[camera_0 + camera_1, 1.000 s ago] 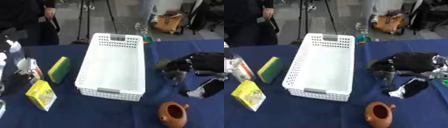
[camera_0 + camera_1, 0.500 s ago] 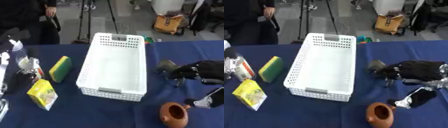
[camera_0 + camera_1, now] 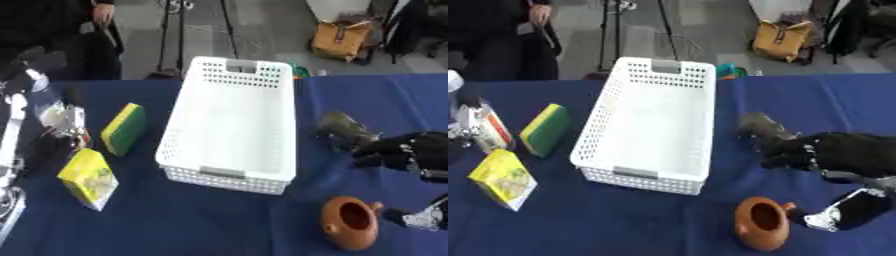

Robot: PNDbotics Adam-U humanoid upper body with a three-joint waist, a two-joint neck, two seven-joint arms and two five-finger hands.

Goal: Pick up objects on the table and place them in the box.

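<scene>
Right hand (image 3: 833, 152) is coming in from the right over the blue table (image 3: 623, 220), fingers open beside a blurred grey-olive object (image 3: 761, 127), which is sitting just right of the white perforated box (image 3: 647, 130), near its middle. The object is resting on the cloth.

The box is standing with nothing in it, long side running away from the robot. A brown clay teapot (image 3: 761, 229) is sitting in front of the hand, and the hand's black-and-silver thumb (image 3: 852, 210) is beside it.

Left of the box: a yellow-green sponge (image 3: 122, 129), a yellow carton (image 3: 87, 177), and a small cluttered item (image 3: 63, 120).

Left hand is showing at the left edge of the view.
</scene>
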